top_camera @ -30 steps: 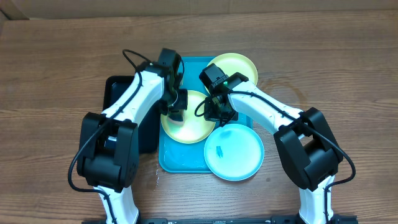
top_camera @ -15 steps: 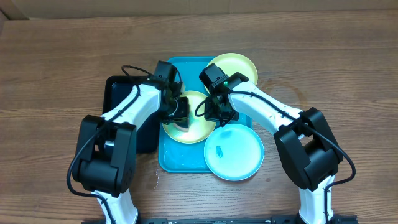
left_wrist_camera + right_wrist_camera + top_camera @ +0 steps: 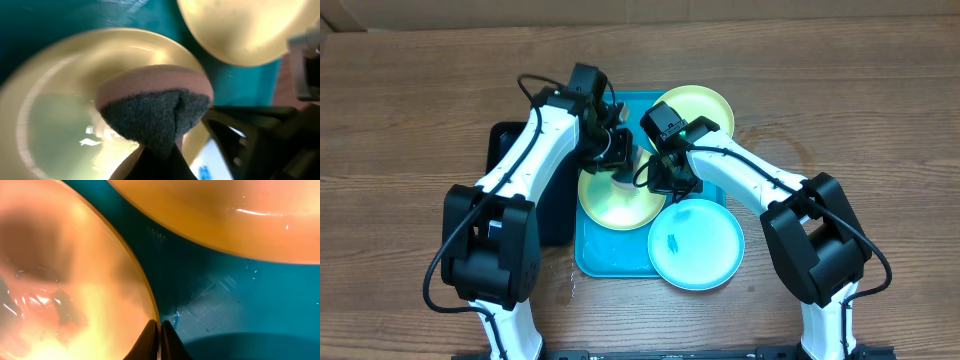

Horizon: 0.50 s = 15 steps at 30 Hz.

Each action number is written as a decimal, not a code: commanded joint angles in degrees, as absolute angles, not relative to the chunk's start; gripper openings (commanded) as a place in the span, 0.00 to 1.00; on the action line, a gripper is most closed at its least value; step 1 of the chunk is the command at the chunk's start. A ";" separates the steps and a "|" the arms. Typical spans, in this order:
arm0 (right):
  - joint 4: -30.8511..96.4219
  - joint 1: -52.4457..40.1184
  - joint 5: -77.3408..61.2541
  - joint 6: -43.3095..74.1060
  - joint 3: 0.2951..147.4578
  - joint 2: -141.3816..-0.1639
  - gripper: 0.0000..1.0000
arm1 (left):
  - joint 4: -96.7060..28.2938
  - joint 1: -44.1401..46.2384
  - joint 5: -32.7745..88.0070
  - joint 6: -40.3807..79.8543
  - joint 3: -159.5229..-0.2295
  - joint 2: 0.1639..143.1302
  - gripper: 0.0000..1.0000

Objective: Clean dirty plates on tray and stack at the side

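1. Overhead. On the wooden table (image 3: 860, 100), a turquoise tray (image 3: 610, 258), with a black tray (image 3: 558, 212) just beside it on the left.
   - Three plates on the turquoise tray: the middle yellow-green plate (image 3: 620, 208) at its centre, the far yellow-green plate (image 3: 708, 108) overhanging the far right corner, and the light blue plate (image 3: 705, 250) overhanging the near right corner.
   - A small blue smudge (image 3: 673, 242) on the light blue plate.
   - Over the far edge of the middle yellow-green plate, the left gripper (image 3: 618, 165), clamped on a sponge (image 3: 623, 180).
   - At that plate's right edge, the right gripper (image 3: 667, 185).

2. Left wrist. Centre frame, the sponge (image 3: 155, 100): pinkish on top, dark grey scouring face below, folded and squeezed in the left gripper (image 3: 157, 152) at the bottom edge.
   - Beneath it, the middle yellow-green plate (image 3: 55, 110), wet, glinting and blurred. Impossible to tell whether sponge and plate touch.
   - Top right, the far yellow-green plate (image 3: 240, 25), with the turquoise tray (image 3: 50, 20) behind both.
   - At the right, dark parts of the right arm (image 3: 265, 145) and a sliver of the light blue plate (image 3: 212, 157).

3. Right wrist. At the bottom edge, the right gripper (image 3: 158, 340), fingers pressed almost together and pinching the rim of the middle yellow-green plate (image 3: 65, 280).
   - Amber-looking here, with water on it.
   - Across the top, the far yellow-green plate (image 3: 225, 210), with the turquoise tray (image 3: 225, 305) between the two.
   - On the tray, a faint embossed mark (image 3: 157, 235), too faint to read.
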State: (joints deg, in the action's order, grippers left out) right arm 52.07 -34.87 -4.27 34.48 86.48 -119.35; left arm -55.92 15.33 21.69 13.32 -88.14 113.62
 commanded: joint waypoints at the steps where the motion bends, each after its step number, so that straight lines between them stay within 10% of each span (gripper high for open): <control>1: 51.53 -35.20 -5.21 34.35 87.72 -118.96 0.04 | -57.39 15.22 11.16 12.03 -88.25 113.67 0.04; 15: 51.46 -35.20 -5.21 34.33 87.72 -118.96 0.04 | -44.40 15.44 8.62 18.46 -66.94 113.73 0.04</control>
State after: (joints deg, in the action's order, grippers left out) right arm 52.27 -34.85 -4.10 34.46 86.48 -119.35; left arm -45.41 15.33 9.17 15.49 -72.97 112.44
